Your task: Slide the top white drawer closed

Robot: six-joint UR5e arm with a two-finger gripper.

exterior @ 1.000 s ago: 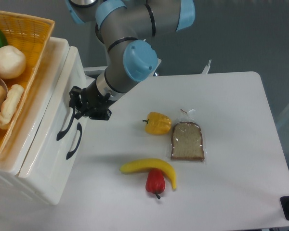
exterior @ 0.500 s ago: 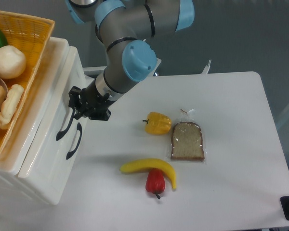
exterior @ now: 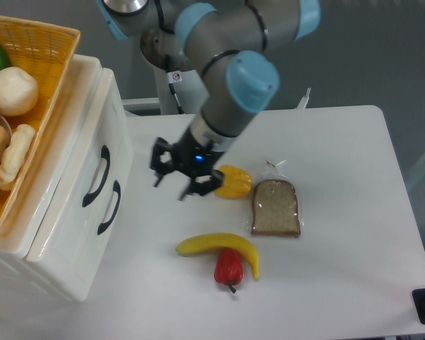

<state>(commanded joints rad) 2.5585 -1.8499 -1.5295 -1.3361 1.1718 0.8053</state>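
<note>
The top white drawer is sitting at the left of the scene, its glossy front facing right toward the tabletop and lying flush with the front of the lower drawer beneath it. Its dark curved handle is showing plainly, with the lower drawer's handle just below and to the right of it.

The end effector is hovering over the tabletop to the right of the top white drawer, clear of both handles, with open white surface lying between it and the drawer front. Its two dark fingers are pointing down and toward the left, spread apart with a visible gap between them, and they are gripping nothing. The grey and blue arm is reaching down to it from the top of the scene.

A yellow pepper is lying just beside the end effector on its right, partly tucked behind it. Further right a bagged bread slice is resting flat. Nearer the front, a banana is curving over a red pepper, touching it. On top of the cabinet an orange basket is holding assorted food.
</note>
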